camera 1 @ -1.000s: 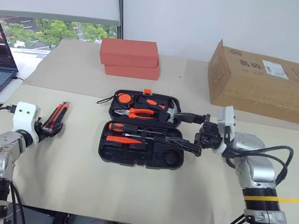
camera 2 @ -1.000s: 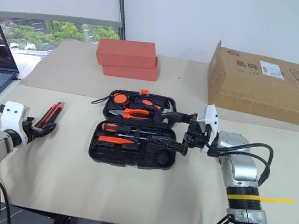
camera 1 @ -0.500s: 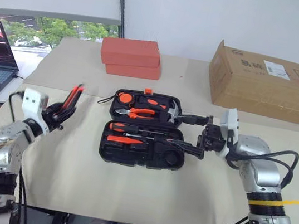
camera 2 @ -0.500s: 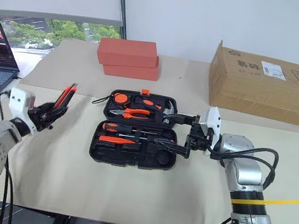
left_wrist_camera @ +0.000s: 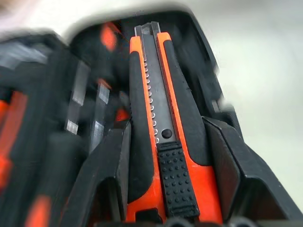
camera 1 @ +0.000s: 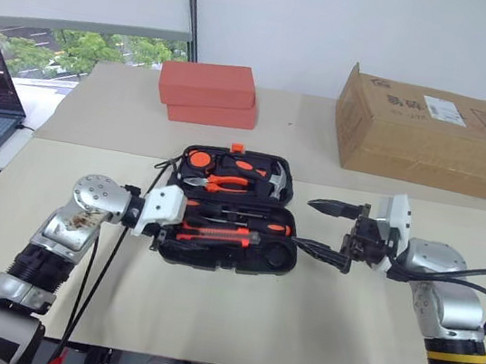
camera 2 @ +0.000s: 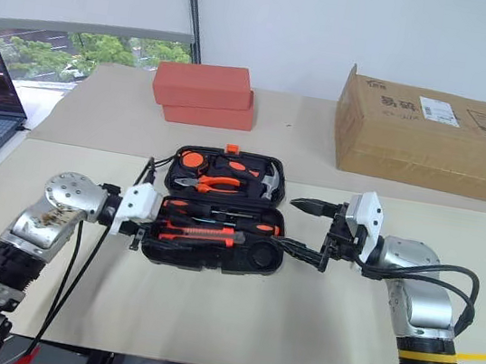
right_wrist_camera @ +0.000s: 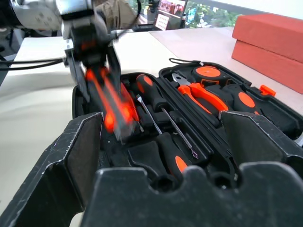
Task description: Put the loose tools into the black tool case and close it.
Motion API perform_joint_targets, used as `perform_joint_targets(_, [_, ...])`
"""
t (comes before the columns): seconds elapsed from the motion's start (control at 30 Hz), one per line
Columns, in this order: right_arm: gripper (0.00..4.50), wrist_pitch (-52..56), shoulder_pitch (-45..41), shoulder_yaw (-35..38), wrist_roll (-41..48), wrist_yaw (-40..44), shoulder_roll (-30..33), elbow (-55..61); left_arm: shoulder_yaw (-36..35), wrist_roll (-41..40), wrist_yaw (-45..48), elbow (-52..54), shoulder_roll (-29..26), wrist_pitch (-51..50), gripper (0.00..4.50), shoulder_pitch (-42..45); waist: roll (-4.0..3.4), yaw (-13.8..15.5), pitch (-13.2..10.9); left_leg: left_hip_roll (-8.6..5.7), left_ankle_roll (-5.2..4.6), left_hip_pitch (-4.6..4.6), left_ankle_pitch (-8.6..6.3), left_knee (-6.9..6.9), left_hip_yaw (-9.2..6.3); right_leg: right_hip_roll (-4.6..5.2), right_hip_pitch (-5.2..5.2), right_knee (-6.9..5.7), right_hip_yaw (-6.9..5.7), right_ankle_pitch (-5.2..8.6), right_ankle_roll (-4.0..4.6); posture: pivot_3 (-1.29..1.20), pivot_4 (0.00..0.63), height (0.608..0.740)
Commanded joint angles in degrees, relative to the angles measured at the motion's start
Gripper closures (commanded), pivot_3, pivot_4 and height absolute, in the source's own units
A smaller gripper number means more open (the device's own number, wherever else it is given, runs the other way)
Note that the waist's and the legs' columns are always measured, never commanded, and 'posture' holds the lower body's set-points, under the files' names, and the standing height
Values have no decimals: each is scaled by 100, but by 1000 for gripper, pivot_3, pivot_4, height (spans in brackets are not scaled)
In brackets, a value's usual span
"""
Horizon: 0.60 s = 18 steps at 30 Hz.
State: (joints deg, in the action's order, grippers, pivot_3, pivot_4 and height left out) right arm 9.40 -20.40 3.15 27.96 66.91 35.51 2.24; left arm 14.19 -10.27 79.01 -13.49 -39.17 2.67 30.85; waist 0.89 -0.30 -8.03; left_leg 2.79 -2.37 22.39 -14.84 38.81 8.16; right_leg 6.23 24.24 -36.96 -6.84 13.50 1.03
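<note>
Your left gripper (left_wrist_camera: 163,156) is clamped on the utility knife (camera 1: 217,230) and holds it lengthwise over the front half of the open black tool case (camera 1: 279,261), above the screwdrivers (right_wrist_camera: 158,101) seated there. Your right gripper (camera 1: 332,227) hangs just off the case's right edge, jaws spread wide and empty.

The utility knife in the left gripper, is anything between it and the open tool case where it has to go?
Nothing visible blocks it. The left gripper holds the utility knife right over the front half of the open black tool case, next to the screwdrivers already in it. The right gripper hangs open, off to the case's side.
</note>
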Motion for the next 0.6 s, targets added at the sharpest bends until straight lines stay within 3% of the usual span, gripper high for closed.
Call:
perform_joint_targets(0.03, [0, 55, 16, 118, 92, -151, 14, 342, 88, 114, 243, -88, -3, 197, 2718, 256, 0, 16, 0, 0, 0, 1, 0, 1, 0, 0, 0, 0, -1, 0, 0, 0, 150, 711])
perform_joint_targets(0.33, [0, 98, -142, 90, 75, -187, 13, 273, 122, 225, 324, -364, 207, 167, 2718, 378, 0, 37, 0, -2, 0, 2, 1, 4, 0, 1, -3, 3, 0, 1, -2, 0, 150, 711])
perform_joint_targets(0.4, [0, 103, -157, 92, 83, -194, 12, 274, 33, 193, 201, -361, 306, 159, 1715, 412, 0, 39, 0, -2, 0, 2, 1, 6, 0, 1, -3, 1, 0, 1, -2, 0, 150, 711])
perform_joint_targets(0.43, [0, 102, -162, 96, 87, -193, 15, 271, -30, 192, 93, -371, 366, 213, 1605, 435, 0, 39, 0, -2, -1, 2, 1, 6, 0, 1, -3, 1, 0, 1, -2, 0, 150, 711])
perform_joint_targets(0.53, [0, 76, -150, 101, 76, -187, 19, 261, -296, -333, 221, 11, 401, -190, 597, 394, 0, 44, 0, -2, -1, 3, 0, 6, -2, 1, -3, 1, -1, 1, -2, 0, 150, 711])
perform_joint_targets(0.6, [0, 60, -115, 97, 69, -183, 19, 274, -527, -850, 357, 353, 362, -716, 597, 379, 0, 36, 0, -2, 3, 6, 2, 6, -1, 1, -1, 2, -1, 1, -2, 0, 150, 711])
